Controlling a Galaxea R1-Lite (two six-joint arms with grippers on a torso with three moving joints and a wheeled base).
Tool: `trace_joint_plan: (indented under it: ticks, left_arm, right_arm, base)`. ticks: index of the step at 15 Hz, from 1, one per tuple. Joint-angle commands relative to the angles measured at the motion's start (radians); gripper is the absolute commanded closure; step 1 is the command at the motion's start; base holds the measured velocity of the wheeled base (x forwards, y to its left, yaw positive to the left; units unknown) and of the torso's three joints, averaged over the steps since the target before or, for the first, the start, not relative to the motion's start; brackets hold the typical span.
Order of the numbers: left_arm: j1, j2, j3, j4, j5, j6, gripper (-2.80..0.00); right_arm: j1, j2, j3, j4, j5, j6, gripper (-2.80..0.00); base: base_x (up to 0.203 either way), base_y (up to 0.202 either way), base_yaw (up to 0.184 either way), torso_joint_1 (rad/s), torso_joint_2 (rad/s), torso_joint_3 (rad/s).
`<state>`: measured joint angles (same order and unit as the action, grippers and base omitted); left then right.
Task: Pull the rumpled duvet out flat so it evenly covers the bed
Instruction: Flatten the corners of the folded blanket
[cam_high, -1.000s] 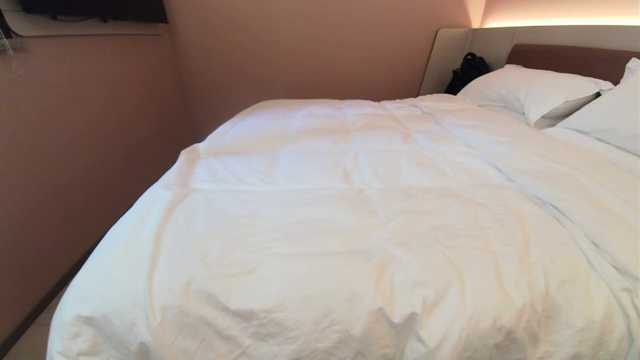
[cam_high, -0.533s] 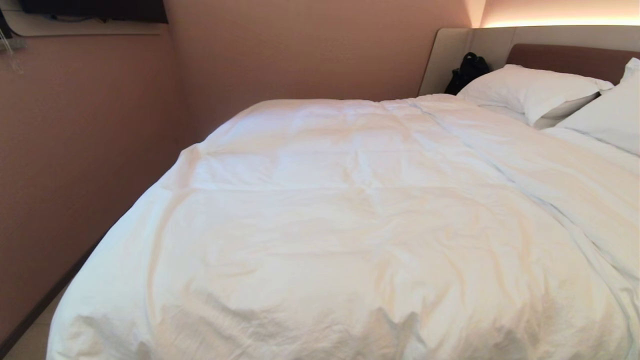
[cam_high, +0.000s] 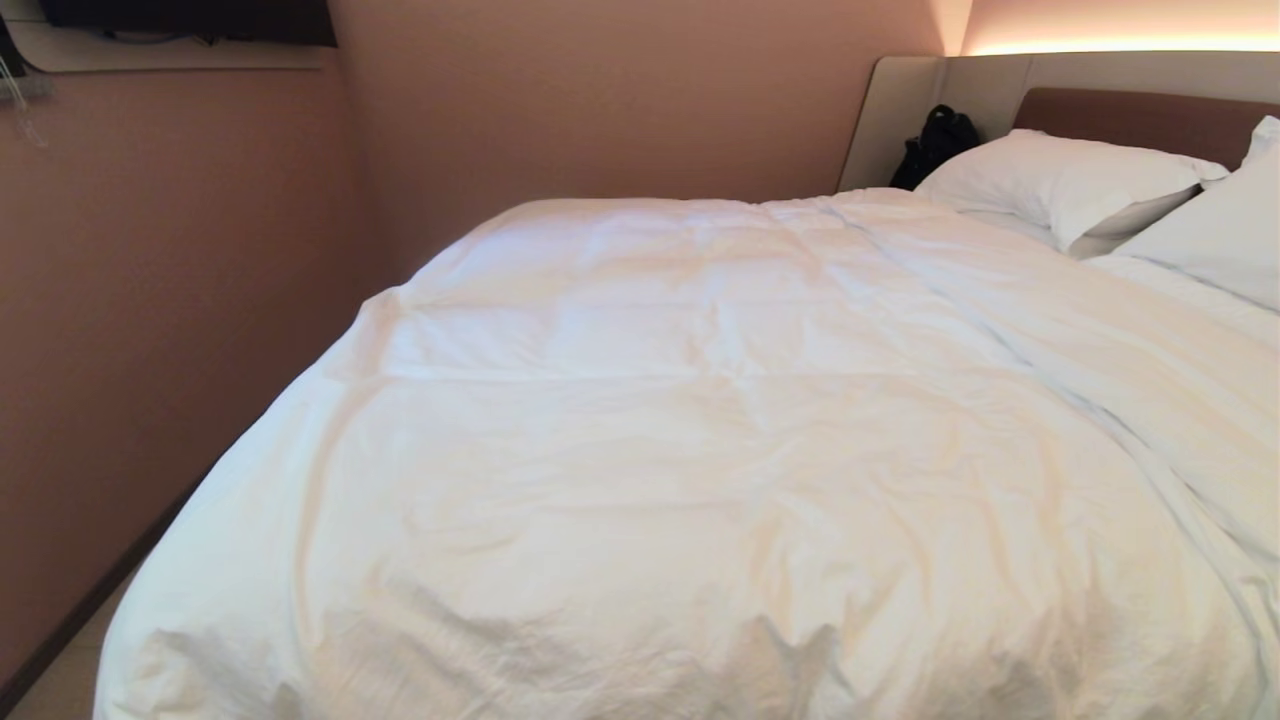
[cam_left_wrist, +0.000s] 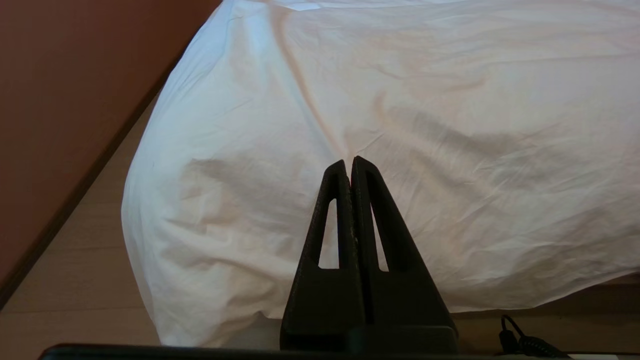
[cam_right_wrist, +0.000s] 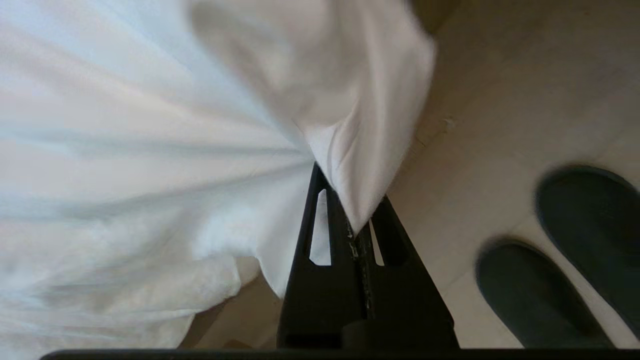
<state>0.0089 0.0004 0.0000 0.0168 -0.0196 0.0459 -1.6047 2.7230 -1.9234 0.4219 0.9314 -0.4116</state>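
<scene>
Tightly pinched, wrinkled puffy duvet (cam_right_wrist: 150, 150) fans from right gripper (cam_right_wrist: 356, 220).

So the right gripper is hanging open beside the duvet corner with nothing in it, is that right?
No. The right wrist view shows the right gripper shut on the duvet, pinching a fold of its corner above the floor.
</scene>
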Motion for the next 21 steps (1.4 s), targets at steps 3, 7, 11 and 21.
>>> trace_joint_plan:
  ticks: [3,7,11,21]
  left_arm:
    - [0.0,0.0,0.0,0.0,0.0,0.0,0.0]
    - [0.0,0.0,0.0,0.0,0.0,0.0,0.0]
    - [0.0,0.0,0.0,0.0,0.0,0.0,0.0]
    - [0.0,0.0,0.0,0.0,0.0,0.0,0.0]
  right_arm:
    - [-0.037,0.012,0.0,0.0,-0.088,-0.007,0.0]
    - [-0.061,0.034,0.0,0.0,-0.171,-0.058,0.0]
    - [-0.072,0.047,0.0,0.008,-0.175,-0.067,0.0]
    - [-0.046,-0.289,-0.002,0.242,-0.047,-0.034,0.0]
  base:
    - [0.0,0.0,0.0,0.0,0.0,0.0]
    - [0.0,0.0,0.0,0.0,0.0,0.0]
    - [0.0,0.0,0.0,0.0,0.0,0.0]
    - [0.0,0.0,0.0,0.0,0.0,0.0]
